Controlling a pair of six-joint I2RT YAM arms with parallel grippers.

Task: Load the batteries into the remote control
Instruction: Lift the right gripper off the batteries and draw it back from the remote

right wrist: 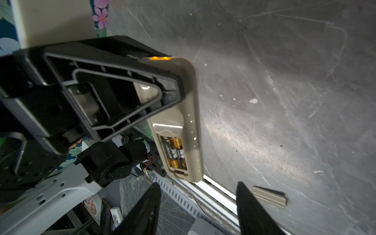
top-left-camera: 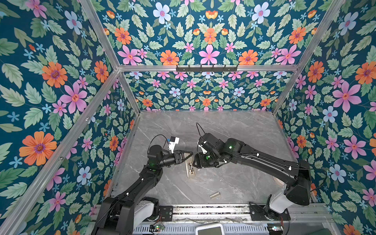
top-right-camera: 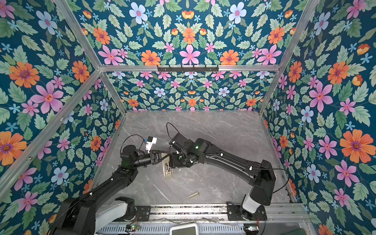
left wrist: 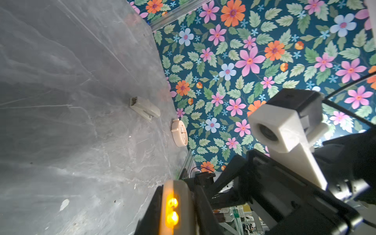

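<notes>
Looks to us like both batteries (right wrist: 176, 151) are already sitting in the open bay of the remote control (right wrist: 192, 122). The left gripper (top-left-camera: 188, 155) pinches it by its top end over the middle of the table (top-left-camera: 244, 132). The right gripper (right wrist: 198, 183) hangs close by, jaws apart and empty. Next we'd guess: press them flat, then grab the thin cover plate (right wrist: 269, 196), which needs a careful low pinch.

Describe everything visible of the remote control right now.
The remote control is a slim beige plastic handset, back facing up, one end clamped in the shut jaws of the left gripper. Its battery bay is uncovered, with the batteries both seated side by side. Orange lights glow at the gripped end. Whether its free end rests on the table is unclear.
</notes>
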